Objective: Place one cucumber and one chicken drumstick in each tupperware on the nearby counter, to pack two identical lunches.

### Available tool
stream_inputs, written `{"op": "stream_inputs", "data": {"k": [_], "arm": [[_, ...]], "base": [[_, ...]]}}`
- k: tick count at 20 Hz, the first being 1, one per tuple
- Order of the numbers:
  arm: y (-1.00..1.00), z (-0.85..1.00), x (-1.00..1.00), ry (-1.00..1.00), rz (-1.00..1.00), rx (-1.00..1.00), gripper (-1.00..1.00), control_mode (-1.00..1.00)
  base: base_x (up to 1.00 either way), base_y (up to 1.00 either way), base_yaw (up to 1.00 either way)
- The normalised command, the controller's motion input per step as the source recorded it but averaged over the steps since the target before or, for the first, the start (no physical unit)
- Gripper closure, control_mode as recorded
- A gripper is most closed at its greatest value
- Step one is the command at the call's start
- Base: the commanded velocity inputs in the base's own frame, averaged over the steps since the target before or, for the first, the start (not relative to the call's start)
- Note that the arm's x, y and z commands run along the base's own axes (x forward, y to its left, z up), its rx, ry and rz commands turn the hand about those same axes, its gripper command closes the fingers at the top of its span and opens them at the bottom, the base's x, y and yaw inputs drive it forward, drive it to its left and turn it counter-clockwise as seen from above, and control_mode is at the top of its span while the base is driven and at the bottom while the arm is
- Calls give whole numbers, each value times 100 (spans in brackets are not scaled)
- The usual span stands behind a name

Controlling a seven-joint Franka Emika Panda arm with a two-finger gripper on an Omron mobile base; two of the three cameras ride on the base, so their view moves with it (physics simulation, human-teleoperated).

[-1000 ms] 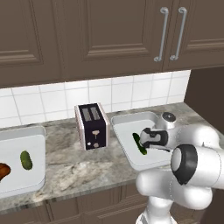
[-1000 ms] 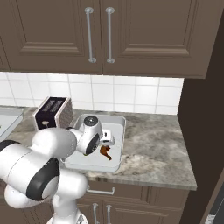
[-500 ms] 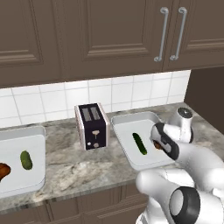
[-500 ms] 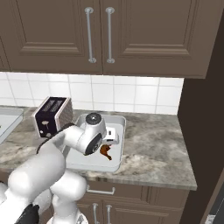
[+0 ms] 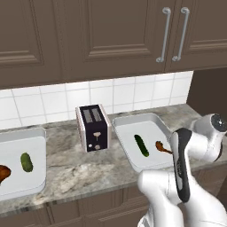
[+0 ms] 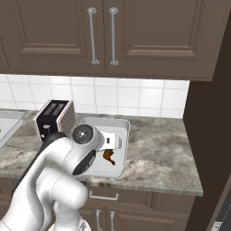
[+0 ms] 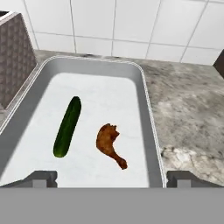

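In the hand view, the gripper (image 7: 112,178) sits at the bottom of the frame with its two finger tips (image 7: 43,178) spread to the far left and far right, jaws fully apart and holding nothing. Just above them, in the lower centre of the frame, the right tupperware (image 7: 146,105) contains two items lying apart from each other: a long dark green cucumber (image 7: 68,127) left of centre, angled from lower left to upper right, and a reddish-brown chicken drumstick (image 7: 109,143) right of centre, its plump end uppermost and its thin bone pointing toward the lower right. The tray rests on the counter (image 7: 188,113), whose marbled surface occupies the right side of the frame. A toaster (image 7: 15,57) stands at the upper left edge, beside the tray. White wall tiles (image 7: 131,26) run along the top. In the left base view, the same tray (image 5: 153,122) lies right of centre with the dark cucumber (image 5: 141,145) and drumstick (image 5: 162,147) inside; the white arm (image 5: 190,186) rises at the lower right in front of it. The toaster (image 5: 93,127) stands at centre. At the left edge, the second tupperware (image 5: 37,177) holds a short lighter green cucumber (image 5: 26,162) and a second drumstick (image 5: 3,173), partly cut off by the frame. Dark cabinets (image 5: 111,35) hang across the top.
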Motion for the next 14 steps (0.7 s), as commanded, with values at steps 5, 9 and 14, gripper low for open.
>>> {"op": "stream_inputs", "data": {"k": [5,9,14], "arm": [[0,96,-83,-23,-6,0,-100,-100],[-9,67,-71,-12,-7,0,-100,-100],[-21,41,-49,-3,-4,0,-100,-100]], "base": [[0,0,0],[0,0,0],[0,0,0]]}}
